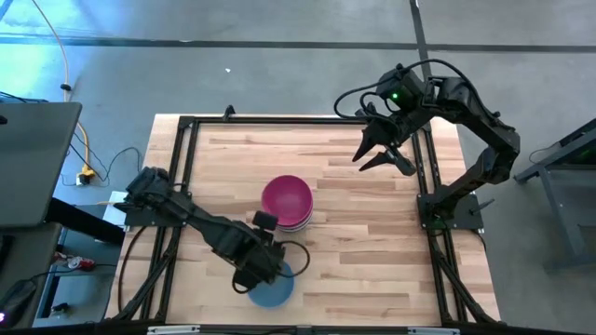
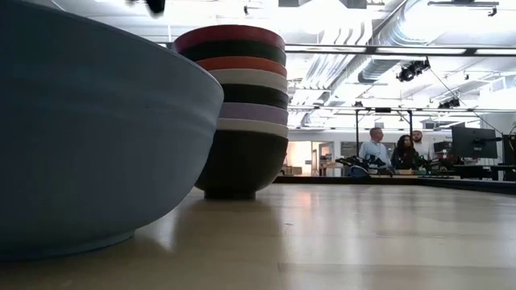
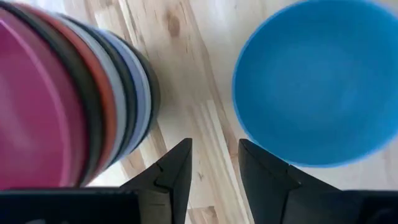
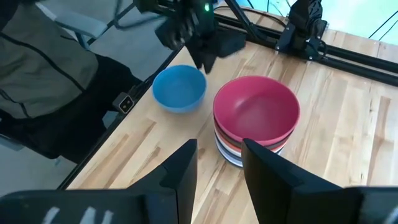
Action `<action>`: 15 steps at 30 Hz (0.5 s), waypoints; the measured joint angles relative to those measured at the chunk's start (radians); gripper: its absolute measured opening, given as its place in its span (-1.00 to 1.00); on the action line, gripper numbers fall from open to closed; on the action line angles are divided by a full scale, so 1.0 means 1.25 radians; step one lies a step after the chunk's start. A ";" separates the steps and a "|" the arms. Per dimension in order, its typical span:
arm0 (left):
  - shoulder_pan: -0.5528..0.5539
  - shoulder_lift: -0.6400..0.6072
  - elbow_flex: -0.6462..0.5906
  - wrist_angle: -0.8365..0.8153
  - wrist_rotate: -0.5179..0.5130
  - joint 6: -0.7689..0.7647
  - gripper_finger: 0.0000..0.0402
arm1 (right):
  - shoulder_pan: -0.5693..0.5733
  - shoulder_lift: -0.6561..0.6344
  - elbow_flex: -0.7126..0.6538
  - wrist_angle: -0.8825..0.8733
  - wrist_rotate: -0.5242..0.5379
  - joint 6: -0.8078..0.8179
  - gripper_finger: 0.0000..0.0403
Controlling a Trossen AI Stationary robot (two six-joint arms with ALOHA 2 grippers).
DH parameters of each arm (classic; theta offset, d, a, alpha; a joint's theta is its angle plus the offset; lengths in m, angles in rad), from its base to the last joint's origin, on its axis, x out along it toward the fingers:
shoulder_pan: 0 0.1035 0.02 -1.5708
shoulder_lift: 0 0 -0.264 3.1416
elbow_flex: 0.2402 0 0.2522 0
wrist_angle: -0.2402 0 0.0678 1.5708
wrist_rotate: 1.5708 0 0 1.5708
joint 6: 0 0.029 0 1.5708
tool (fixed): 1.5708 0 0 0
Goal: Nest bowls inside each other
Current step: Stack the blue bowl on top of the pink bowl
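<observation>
Blue and round, the last loose bowl [image 1: 272, 288] sits near the table's [image 1: 372, 242] front edge, just beside my nested stack of bowls [image 1: 287, 205] topped in magenta. I see my left gripper [image 3: 214, 165] above it, fingers apart and empty. My right gripper [image 1: 382, 154] waits at the far side, fingers apart.

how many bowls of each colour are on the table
magenta pink bowl: 1
black bowls: 3
red bowl: 1
white bowls: 2
lavender bowl: 1
light blue bowl: 1
total: 9, with 8 stacked and the light blue one apart
</observation>
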 joint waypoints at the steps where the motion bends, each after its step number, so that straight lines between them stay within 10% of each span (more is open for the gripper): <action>1: 0.000 0.000 -0.020 0.016 0.000 -0.007 -0.41 | 0.000 0.000 0.000 0.000 -0.003 0.000 -0.41; 15: 0.007 -0.001 -0.166 0.214 0.045 -0.056 -0.41 | 0.000 0.000 0.000 0.001 -0.007 -0.007 -0.41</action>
